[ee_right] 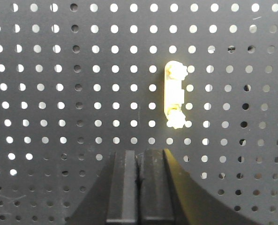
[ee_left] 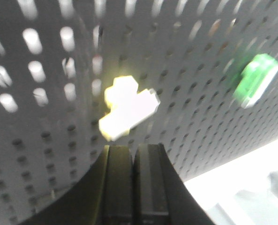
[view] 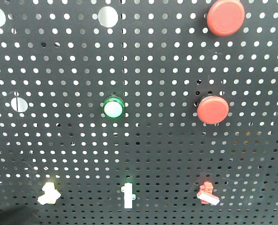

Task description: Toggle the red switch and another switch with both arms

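The red switch (view: 207,193), tiny with a white lever tip, sits low on the right of the black pegboard (view: 157,154). Another switch (view: 48,193), pale yellow with a whitish lever, sits low on the left. In the left wrist view this yellow switch (ee_left: 127,108) is blurred and close, just above my left gripper (ee_left: 134,149), which is shut with nothing between its fingers. My right gripper (ee_right: 139,153) is shut and empty too, facing the pegboard (ee_right: 59,93). The red switch is out of the right wrist view.
Two big round red push buttons (view: 225,17) (view: 213,109) and a green-rimmed white button (view: 113,108) stand higher on the board. A green-and-white toggle (view: 128,196) (ee_left: 257,78) sits between the two switches. A narrow yellow piece (ee_right: 175,96) is above and right of the right gripper.
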`<state>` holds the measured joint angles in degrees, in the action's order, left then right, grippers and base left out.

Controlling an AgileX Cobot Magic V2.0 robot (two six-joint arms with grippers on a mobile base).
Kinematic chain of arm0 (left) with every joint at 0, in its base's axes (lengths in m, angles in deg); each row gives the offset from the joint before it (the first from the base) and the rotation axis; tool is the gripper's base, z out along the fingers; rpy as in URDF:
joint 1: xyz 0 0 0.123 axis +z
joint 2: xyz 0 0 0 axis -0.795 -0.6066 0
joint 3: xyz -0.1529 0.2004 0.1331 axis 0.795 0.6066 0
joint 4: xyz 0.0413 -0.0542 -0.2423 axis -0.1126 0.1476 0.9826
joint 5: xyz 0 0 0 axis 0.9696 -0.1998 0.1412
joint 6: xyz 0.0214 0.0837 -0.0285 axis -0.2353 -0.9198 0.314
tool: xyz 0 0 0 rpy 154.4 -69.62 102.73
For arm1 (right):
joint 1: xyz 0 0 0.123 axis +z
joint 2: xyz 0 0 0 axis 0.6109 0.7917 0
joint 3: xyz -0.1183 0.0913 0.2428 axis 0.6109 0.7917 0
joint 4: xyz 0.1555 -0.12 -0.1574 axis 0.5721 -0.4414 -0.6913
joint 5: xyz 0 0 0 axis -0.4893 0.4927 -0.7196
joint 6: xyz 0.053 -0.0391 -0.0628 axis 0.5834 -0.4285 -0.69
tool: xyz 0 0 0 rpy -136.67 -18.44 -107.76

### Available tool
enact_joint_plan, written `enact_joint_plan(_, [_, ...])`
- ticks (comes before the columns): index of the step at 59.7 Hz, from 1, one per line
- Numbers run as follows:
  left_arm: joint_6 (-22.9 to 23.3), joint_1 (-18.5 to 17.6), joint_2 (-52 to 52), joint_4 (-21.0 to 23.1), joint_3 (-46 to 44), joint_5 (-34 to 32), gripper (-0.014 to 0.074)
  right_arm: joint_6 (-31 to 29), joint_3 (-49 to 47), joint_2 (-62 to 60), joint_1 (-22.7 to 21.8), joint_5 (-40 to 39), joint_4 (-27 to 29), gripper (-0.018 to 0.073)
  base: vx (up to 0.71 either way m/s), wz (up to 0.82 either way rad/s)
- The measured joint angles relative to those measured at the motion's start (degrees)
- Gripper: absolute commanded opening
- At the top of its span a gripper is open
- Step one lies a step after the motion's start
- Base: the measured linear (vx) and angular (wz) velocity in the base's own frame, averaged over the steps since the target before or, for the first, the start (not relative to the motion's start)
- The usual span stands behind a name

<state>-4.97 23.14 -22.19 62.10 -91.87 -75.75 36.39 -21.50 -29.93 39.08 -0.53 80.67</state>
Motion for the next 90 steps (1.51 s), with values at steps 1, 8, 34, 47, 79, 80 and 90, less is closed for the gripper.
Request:
enact_joint_plan(1, [0.0, 0.0, 0.53, 0.0, 0.0, -0.4, 0.0001, 0.86, 0.0, 0.07, 0.0, -0.12, 0.26, -0.0006, 0.0, 0.0])
enact_joint_plan(8, [0.0, 0.0, 5.01, 0.0, 0.0, -1.98, 0.0001, 8.1, 0.0, 0.12, 0.0, -0.49, 1.71, -0.0006, 0.0, 0.0])
enact_joint_plan(34, [0.0, 0.0, 10.8, 0.0, 0.0, -1.26, 0.0001, 22.36, 0.0, 2.65, 2.63, -2.46, -7.09, -0.0006, 0.0, 0.0])
enact_joint_plan(47, [0.0, 0.0, 10.8, 0.0, 0.0, -1.1, 0.0001, 22.42, -0.05, 10.27, 16.23, -10.07, -18.98, -0.0006, 0.0, 0.0])
enact_joint_plan(79, [0.0, 0.0, 10.8, 0.0, 0.0, -0.65, 0.0001, 21.47, -4.44, 32.0, 27.03, -16.71, -19.89, -0.0006, 0.0, 0.0])
enact_joint_plan(80, [0.0, 0.0, 10.8, 0.0, 0.0, -0.6, 0.0001, 21.47, -4.73, 32.39, 27.03, -16.81, -19.83, -0.0006, 0.0, 0.0])
enact_joint_plan(90, [0.0, 0.0, 10.8, 0.0, 0.0, -0.6, 0.0001, 22.39, -6.12, 35.81, 27.03, -17.7, -19.25, -0.0006, 0.0, 0.0])
